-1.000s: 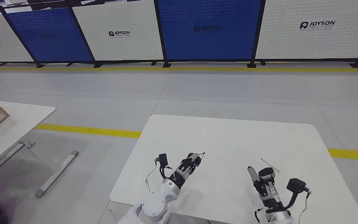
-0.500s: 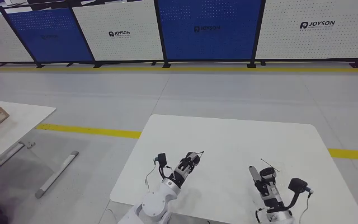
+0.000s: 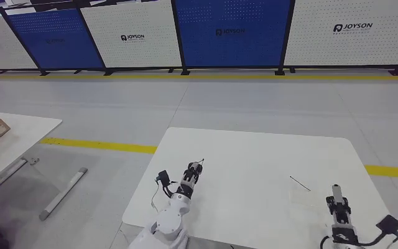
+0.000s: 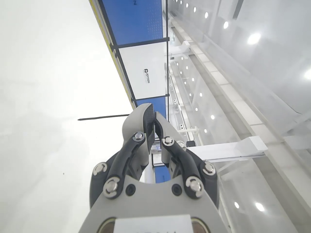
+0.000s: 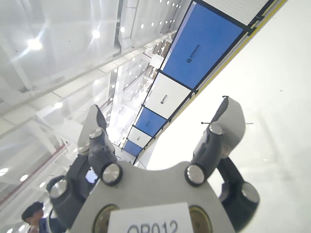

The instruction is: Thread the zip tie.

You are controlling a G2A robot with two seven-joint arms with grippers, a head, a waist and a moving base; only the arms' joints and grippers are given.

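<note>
My left gripper (image 3: pixel 195 167) is near the table's front left and is shut on a thin black zip tie (image 4: pixel 103 117). The tie sticks out sideways from the closed pads (image 4: pixel 148 120), and its tip (image 3: pixel 202 160) pokes past the fingers in the top view. A second thin black zip tie (image 3: pixel 300 183) lies flat on the white table (image 3: pixel 261 149) towards the right. My right gripper (image 3: pixel 336 190) is at the front right edge, apart from that tie, open and holding nothing. In the right wrist view the lying tie (image 5: pixel 206 123) shows beside one open finger (image 5: pixel 228 109).
The white table's front edge runs just below both arms. A yellow floor line (image 3: pixel 99 145) and blue and white partition panels (image 3: pixel 230 34) stand beyond the table. Another white table (image 3: pixel 22 134) is at the far left.
The right arm has pulled back from the lying tie towards the front right corner. The left arm has shifted left with its tie still held.
</note>
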